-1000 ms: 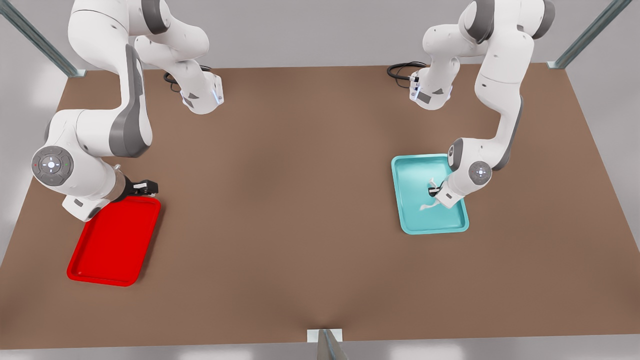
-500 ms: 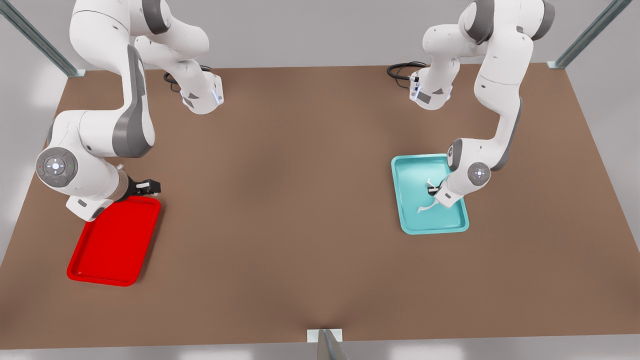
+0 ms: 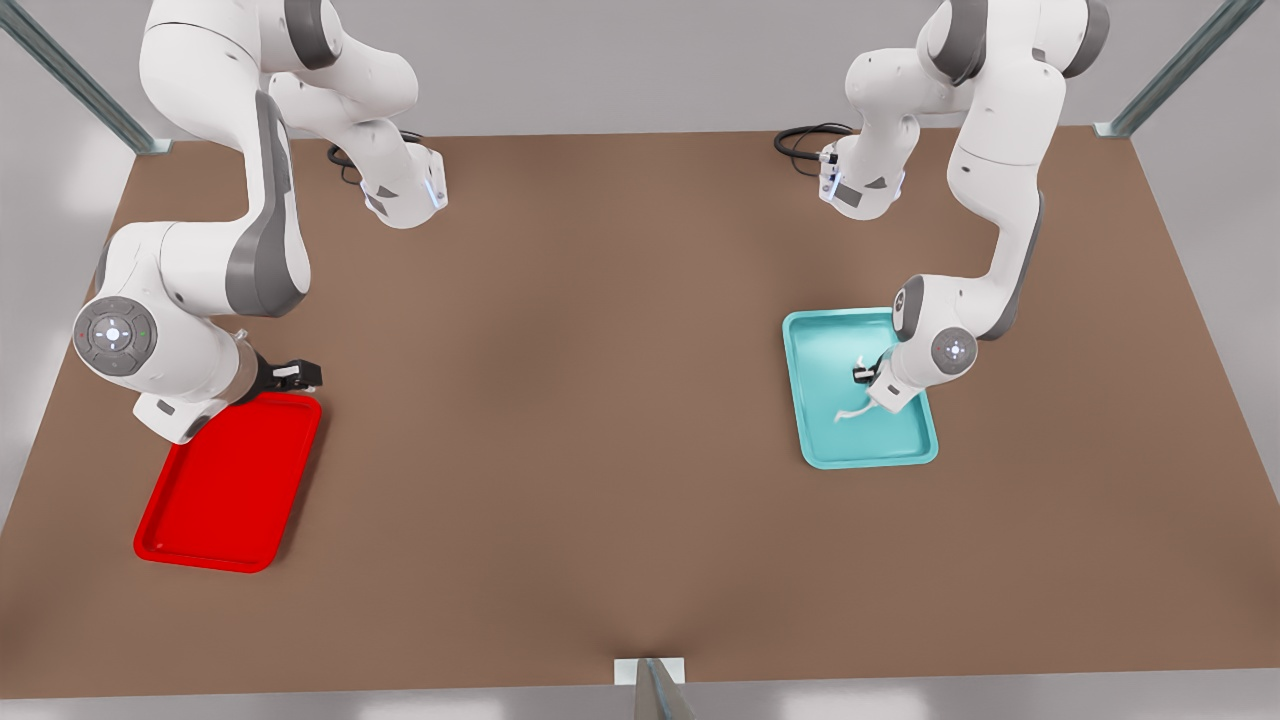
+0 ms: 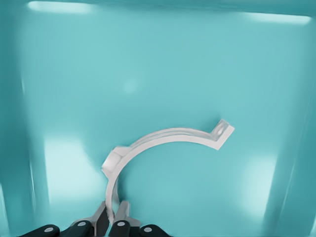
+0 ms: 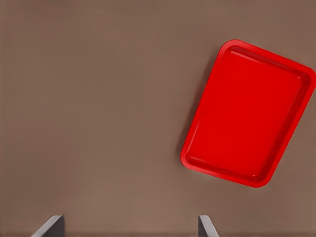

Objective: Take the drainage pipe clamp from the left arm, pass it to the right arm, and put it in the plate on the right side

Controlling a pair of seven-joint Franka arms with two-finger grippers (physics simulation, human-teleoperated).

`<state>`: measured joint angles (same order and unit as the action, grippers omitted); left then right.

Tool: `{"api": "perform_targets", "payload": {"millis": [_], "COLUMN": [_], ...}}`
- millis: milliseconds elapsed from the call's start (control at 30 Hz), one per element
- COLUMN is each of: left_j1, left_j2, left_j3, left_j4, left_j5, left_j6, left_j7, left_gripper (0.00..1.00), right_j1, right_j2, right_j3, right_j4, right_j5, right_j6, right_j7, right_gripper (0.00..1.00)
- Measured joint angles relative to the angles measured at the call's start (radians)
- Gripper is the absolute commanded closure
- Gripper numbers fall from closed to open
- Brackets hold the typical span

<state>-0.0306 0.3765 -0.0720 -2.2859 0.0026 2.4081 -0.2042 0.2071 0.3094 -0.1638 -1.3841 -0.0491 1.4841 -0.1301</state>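
The drainage pipe clamp [image 4: 168, 136], a thin white half-ring with flat tabs, lies over the floor of a teal tray [image 3: 860, 462] on the front view's right. My left gripper [image 4: 112, 216] is shut on one end of the clamp [image 3: 850, 412], low inside that tray [image 4: 148, 59]. I cannot tell whether the clamp touches the tray floor. The red plate [image 3: 230, 480] sits on the front view's left. My right gripper [image 3: 303, 375] hovers open just past the plate's far corner, holding nothing. In the right wrist view the plate [image 5: 247, 113] lies ahead of the right gripper [image 5: 129, 228].
The brown table [image 3: 600, 400] stretches bare between the two trays. Both arm bases [image 3: 405, 195] stand at the far edge with black cables. Metal frame posts [image 3: 655, 690] mark the near edge and far corners.
The left arm's wrist has shifted slightly with the clamp still in its fingers. The right arm has edged a little toward the front view's right.
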Motion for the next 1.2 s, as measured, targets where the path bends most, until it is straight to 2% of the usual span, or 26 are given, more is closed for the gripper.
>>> {"api": "perform_targets", "payload": {"millis": [233,333,400,467,567,700,833,933,1200], "left_j1": [-0.001,-0.001,-0.004,-0.062,-0.226,-0.353,-0.440,-0.463,-0.494], "left_j2": [-0.024,-0.060,-0.048,0.008,0.191,0.367,0.416,0.434,0.447], "left_j3": [0.000,-0.025,-0.044,-0.076,-0.091,-0.184,-0.194,-0.194,-0.197], "left_j4": [0.017,0.098,0.239,0.451,0.833,1.153,1.216,1.221,1.221], "left_j5": [0.007,0.008,0.009,0.010,0.010,0.010,0.014,0.015,0.015], "left_j6": [-0.022,-0.085,-0.170,-0.271,-0.440,-0.585,-0.614,-0.601,-0.565], "left_j7": [-0.031,-0.042,-0.050,-0.074,-0.145,-0.269,-0.381,-0.457,-0.616], "left_gripper": [0.79,0.79,0.79,0.79,0.79,0.79,0.79,0.79,0.79], "right_j1": [-0.001,-0.001,-0.002,-0.001,0.013,0.058,0.254,0.367,0.369], "right_j2": [0.000,0.000,0.001,0.005,0.049,0.139,0.239,0.275,0.314], "right_j3": [0.000,0.000,0.000,0.000,0.002,0.040,0.050,0.051,0.083], "right_j4": [0.000,-0.001,-0.001,0.000,0.037,0.065,0.098,0.086,0.027], "right_j5": [0.000,0.000,0.000,0.001,0.063,0.174,0.241,0.276,0.403], "right_j6": [-0.001,-0.001,-0.001,-0.002,0.000,0.016,0.071,0.193,0.555], "right_j7": [0.000,0.000,0.000,0.000,0.000,-0.021,-0.091,-0.165,-0.431], "right_gripper": [0.00,0.00,0.00,0.00,0.00,0.00,0.00,0.00,0.00]}}
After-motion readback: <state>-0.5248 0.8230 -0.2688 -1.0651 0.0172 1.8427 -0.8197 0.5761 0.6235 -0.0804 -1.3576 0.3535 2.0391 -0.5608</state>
